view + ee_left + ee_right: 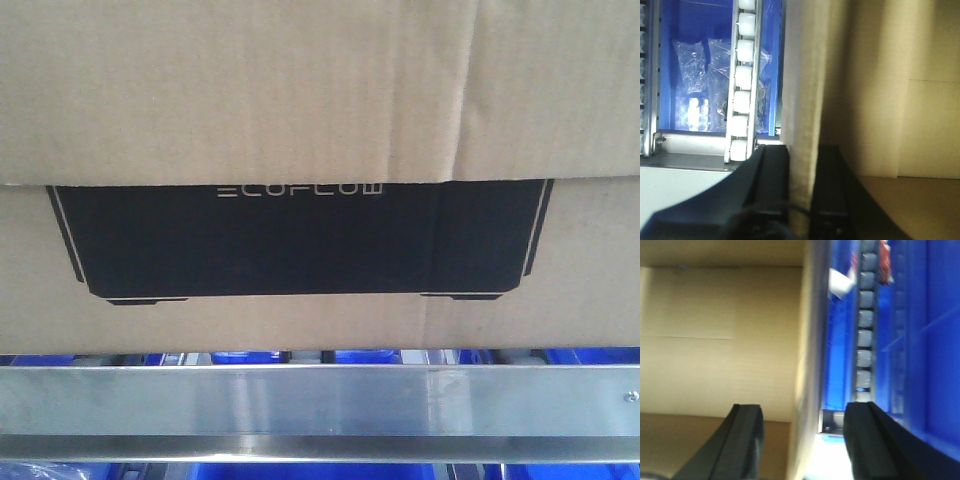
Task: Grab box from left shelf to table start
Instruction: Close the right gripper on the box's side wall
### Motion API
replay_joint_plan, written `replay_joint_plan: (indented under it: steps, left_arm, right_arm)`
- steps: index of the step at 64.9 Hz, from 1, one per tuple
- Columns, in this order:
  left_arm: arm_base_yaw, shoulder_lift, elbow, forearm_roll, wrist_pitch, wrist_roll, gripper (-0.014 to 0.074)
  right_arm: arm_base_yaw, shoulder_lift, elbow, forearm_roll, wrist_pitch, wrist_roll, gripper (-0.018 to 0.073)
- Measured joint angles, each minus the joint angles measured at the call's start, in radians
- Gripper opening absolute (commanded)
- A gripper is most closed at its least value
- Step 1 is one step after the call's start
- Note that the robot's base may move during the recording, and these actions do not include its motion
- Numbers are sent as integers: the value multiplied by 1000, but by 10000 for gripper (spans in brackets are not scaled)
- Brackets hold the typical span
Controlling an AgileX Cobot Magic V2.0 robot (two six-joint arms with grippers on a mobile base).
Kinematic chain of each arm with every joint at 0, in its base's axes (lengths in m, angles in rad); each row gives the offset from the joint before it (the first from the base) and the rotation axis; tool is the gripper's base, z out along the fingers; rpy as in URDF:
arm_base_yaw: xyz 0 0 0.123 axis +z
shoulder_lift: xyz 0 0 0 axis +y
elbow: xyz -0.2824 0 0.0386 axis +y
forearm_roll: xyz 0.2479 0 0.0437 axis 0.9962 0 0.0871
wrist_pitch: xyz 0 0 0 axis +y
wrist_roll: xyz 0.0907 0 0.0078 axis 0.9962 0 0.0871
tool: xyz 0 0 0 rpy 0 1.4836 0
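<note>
The brown cardboard box point(300, 90) with its black ECOFLOW panel point(300, 240) fills the front view and sits just above the left shelf's silver front rail point(320, 400). Neither gripper shows in that view. In the left wrist view my left gripper point(802, 148) is shut on the box's upright side wall point(802, 90), one finger point(774, 180) outside and one inside. In the right wrist view my right gripper point(804, 407) is open and straddles the other side wall point(807, 350) without touching it. One of its fingers point(747, 430) is inside the box.
Blue plastic bins stand behind and under the rail point(330, 470). One holds clear bags point(695, 75); another is right of the box point(940, 340). Roller tracks run beside the box on both sides point(742, 95) point(866, 325). A pale flat surface point(675, 187) lies below the shelf edge.
</note>
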Motion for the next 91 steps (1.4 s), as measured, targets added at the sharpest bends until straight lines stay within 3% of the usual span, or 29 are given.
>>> replay_joint_plan:
  steps: [54,91]
  left_arm:
    - [0,0,0,0,0,0,-102]
    - [0,0,0,0,0,0,-102]
  right_arm:
    - [0,281,-121,3,44,18,469]
    - [0,300,-123,-12,44,35,469]
